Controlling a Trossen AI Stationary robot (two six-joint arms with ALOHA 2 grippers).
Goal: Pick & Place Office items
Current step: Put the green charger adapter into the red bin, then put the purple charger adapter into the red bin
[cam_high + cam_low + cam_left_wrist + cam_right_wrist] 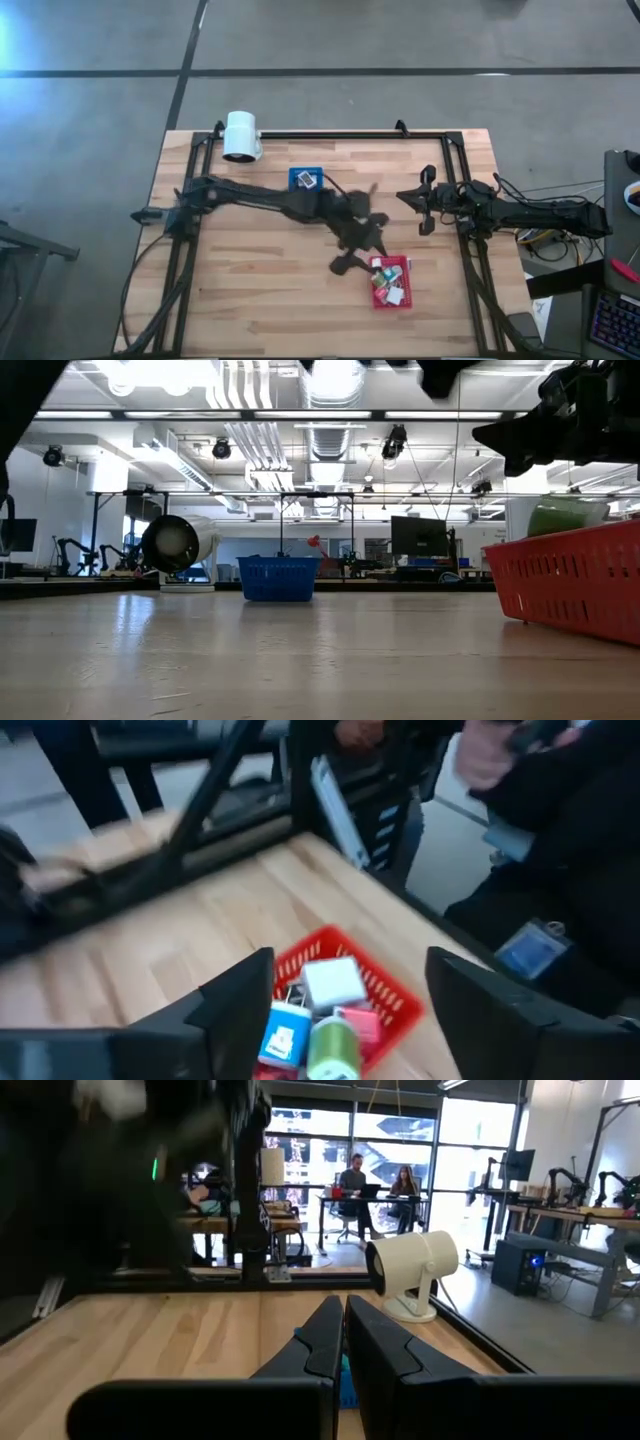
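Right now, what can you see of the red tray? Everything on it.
The red tray is a small rectangular basket with slotted, plastic-looking walls, standing flat on the wooden table near its front right. It holds a loose heap of office items: a white block, a green cylinder, a blue-and-white piece and a pink one show on top. The left claw hangs open just above it, touching neither rim nor contents as far as the views show. The low view shows the green piece rising above the rim.

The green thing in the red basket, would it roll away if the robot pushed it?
Probably. The green item looks round like a small cylinder, so on bare wood it could roll. Right now it sits packed among other pieces in the red tray, which likely holds it. Its smooth sides might slip in the open left gripper.
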